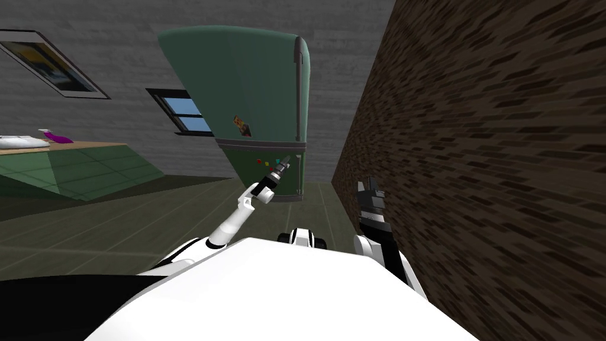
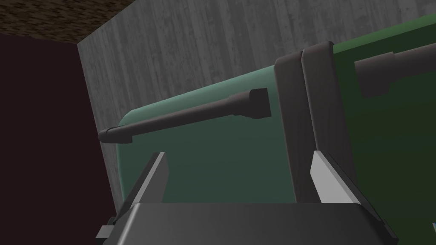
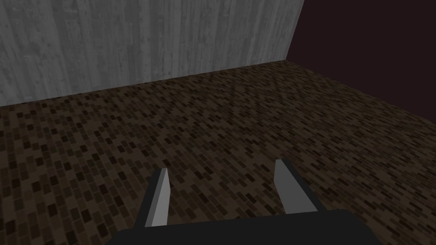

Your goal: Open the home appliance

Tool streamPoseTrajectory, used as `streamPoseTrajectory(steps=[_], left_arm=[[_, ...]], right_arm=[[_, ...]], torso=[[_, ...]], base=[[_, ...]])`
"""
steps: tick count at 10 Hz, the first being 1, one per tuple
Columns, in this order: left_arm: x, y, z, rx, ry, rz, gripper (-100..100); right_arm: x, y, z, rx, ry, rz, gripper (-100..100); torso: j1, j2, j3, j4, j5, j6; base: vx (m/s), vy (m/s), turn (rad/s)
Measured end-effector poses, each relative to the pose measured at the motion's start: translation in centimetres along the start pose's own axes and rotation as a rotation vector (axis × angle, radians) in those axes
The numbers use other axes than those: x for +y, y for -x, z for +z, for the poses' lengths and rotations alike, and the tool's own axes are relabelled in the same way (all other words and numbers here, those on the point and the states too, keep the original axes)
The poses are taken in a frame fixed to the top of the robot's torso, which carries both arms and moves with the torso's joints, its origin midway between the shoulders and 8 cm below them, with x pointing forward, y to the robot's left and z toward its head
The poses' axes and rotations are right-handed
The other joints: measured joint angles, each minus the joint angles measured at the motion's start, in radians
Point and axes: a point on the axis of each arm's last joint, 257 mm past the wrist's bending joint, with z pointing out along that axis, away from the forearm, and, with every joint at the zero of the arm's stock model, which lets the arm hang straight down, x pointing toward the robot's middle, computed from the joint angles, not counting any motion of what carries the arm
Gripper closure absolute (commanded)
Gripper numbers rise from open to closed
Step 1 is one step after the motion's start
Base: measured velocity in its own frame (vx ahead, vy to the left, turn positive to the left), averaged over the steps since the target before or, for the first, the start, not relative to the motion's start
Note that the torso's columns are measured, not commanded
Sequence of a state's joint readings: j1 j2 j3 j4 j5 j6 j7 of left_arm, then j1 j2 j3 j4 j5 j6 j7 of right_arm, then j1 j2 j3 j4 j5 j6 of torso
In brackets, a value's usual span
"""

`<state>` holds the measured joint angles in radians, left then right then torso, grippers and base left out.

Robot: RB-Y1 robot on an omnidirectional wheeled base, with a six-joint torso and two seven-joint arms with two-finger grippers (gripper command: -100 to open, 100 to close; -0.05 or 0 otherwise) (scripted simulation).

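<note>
Green fridge stood vs the grey wall, close to the brick wall on my right. Its upper-door handle, dark, ran just ahead of the left jaws, beyond the tips, untouched. The dark band btwn the doors sat by one side of them. Left jaws were open w/ nothing held, up near the fridge magnets. Right jaws, also open, hung low beside the brick wall.

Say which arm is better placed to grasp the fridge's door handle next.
Left. The left pincer is open and raised at the green fridge, with the dark door handle just ahead of it. The right pincer, also open, sits beside the brick wall, facing it rather than the fridge.
</note>
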<state>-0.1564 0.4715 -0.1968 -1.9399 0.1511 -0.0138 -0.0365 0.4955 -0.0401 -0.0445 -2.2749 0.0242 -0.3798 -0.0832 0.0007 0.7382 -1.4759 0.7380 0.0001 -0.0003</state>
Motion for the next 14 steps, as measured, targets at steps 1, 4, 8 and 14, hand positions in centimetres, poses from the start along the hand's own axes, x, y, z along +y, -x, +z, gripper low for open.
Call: streamPoseTrajectory(steps=[1, 4, 8, 14], left_arm=[[0.7, 0.2, 0.6, 0.012, 0.023, 0.017, -100], [1.8, 0.8, 2.1, 0.031, 0.074, 0.053, -100], [3.9, 2.6, 4.7, 0.047, 0.172, 0.129, -100], [6.5, 7.8, 6.7, 0.026, 0.312, 0.234, -100]], right_arm=[[0.0, 0.0, 0.0, 0.0, 0.0, 0.0, 0], [0.0, 0.0, 0.0, 0.0, 0.0, 0.0, 0], [0.0, 0.0, 0.0, 0.0, 0.0, 0.0, 0], [0.0, 0.0, 0.0, 0.0, 0.0, 0.0, 0]], torso=[[-0.001, 0.001, 0.0, 0.0, 0.0, 0.0], [0.0, 0.0, 0.0, 0.0, 0.0, 0.0], [-0.003, -0.001, 0.0, 0.0, -0.001, 0.0], [-0.001, 0.001, 0.0, 0.0, 0.0, 0.0]], base=[[0.019, -0.049, -0.029], [0.023, -0.05, -0.052], [0.029, -0.067, -0.056], [0.028, -0.051, -0.048]])
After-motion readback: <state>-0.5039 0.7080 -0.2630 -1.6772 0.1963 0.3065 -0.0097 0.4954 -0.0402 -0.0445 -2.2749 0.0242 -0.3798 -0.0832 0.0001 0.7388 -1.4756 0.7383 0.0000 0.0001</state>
